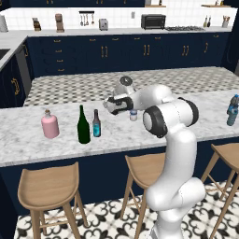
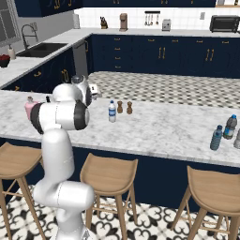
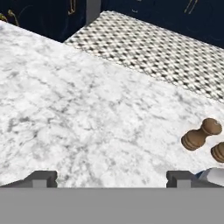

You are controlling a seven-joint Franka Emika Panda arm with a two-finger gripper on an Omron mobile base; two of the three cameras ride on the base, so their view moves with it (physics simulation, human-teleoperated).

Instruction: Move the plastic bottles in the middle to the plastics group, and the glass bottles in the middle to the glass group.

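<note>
My gripper [image 3: 111, 179] is open with nothing between its fingers. It hovers over the marble counter [image 1: 28, 144], right of the glass bottles [image 1: 107, 106]. The pink squat bottle [image 1: 50, 125], the tall green wine bottle [image 1: 83, 126] and the small dark bottle with the blue label [image 1: 96, 124] stand in a row, the dark one just right of the green one. The clear bottle with blue label and cap [image 2: 112, 111] stands mid-counter, partly behind my arm in the left base view. At the far right stand two blue plastic bottles [image 2: 216, 138] [image 2: 230, 126]; a pale bottle [image 2: 237, 139] is cut by the frame edge.
Two small brown shakers [image 2: 120, 107] [image 2: 129, 108] stand just right of the clear bottle and lie sideways in the hand view [image 3: 201, 133]. Wooden stools [image 1: 49, 186] line the counter's near side. Beyond the counter is a patterned floor [image 3: 153, 48].
</note>
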